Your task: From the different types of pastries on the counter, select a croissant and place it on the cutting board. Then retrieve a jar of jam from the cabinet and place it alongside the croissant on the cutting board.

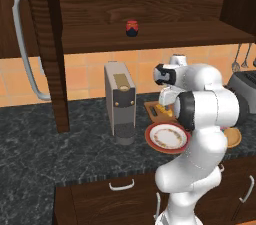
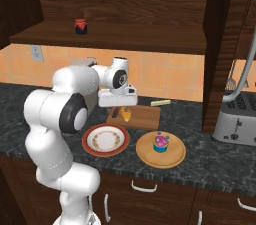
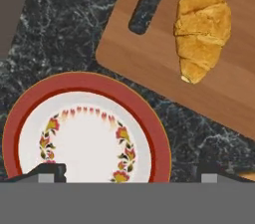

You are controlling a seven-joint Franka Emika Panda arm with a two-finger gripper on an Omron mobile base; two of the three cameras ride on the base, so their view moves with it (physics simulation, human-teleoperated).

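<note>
I'm seeing the croissant point(image 3: 201, 24) lying on the cutting board point(image 3: 149, 54), apart from my gripper point(image 3: 130, 173), whose fingers are spread wide, holding nothing.

Croissant point(image 3: 203, 21) and cutting board point(image 3: 149, 54) cut off at top edge

Open cabinet point(image 1: 150, 14), nothing beside the jar of jam point(image 1: 132, 28) on its shelf. Below, the coffee machine point(image 1: 120, 101) crowds the cutting board's point(image 2: 145, 117) left side, red-rimmed plate point(image 2: 105, 139) just near it.
</note>
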